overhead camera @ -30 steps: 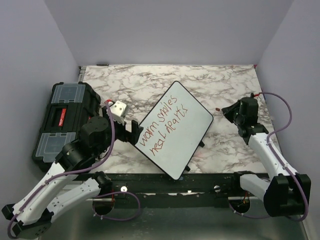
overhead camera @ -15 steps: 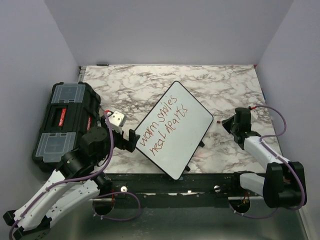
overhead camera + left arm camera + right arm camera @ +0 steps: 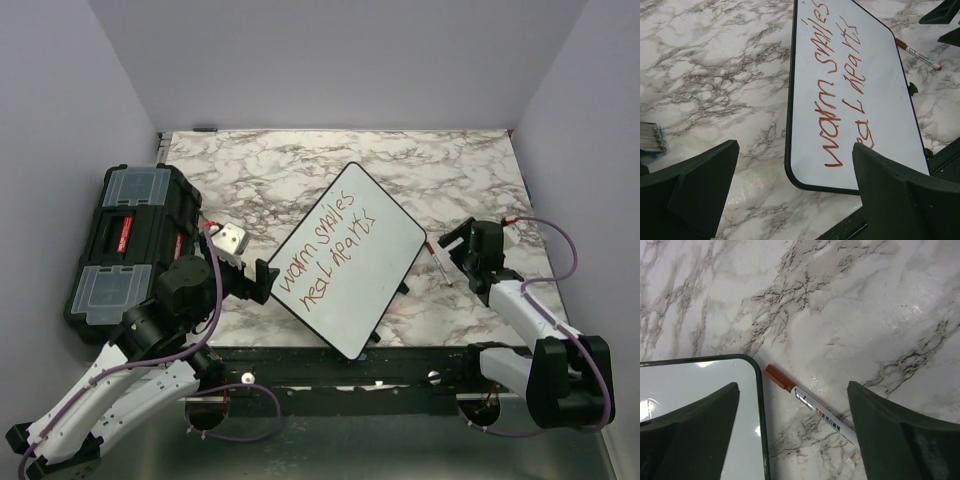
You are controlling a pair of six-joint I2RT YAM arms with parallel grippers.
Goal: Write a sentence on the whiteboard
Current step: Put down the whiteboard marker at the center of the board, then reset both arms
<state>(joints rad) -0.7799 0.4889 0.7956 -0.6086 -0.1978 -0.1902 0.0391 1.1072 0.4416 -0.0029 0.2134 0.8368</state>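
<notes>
The whiteboard (image 3: 385, 250) lies tilted on the marble table, with the sentence (image 3: 325, 252) in red over two lines. In the left wrist view the board (image 3: 880, 115) and its red words (image 3: 832, 115) fill the middle. My left gripper (image 3: 262, 280) hangs open at the board's near left corner, touching nothing (image 3: 795, 150). A red-capped white marker (image 3: 441, 262) lies loose on the table by the board's right corner. My right gripper (image 3: 456, 246) is open just above it, and the marker (image 3: 810, 405) lies between the spread fingers (image 3: 792, 385), free of both.
A black toolbox (image 3: 125, 240) with clear lid compartments stands at the left edge of the table. The board's rounded corner (image 3: 700, 385) is close to the left of the marker. Purple walls enclose the table on three sides.
My right gripper has opened and let go of the marker, which now lies on the table beside the board. Both arms have drawn back slightly towards their bases.
</notes>
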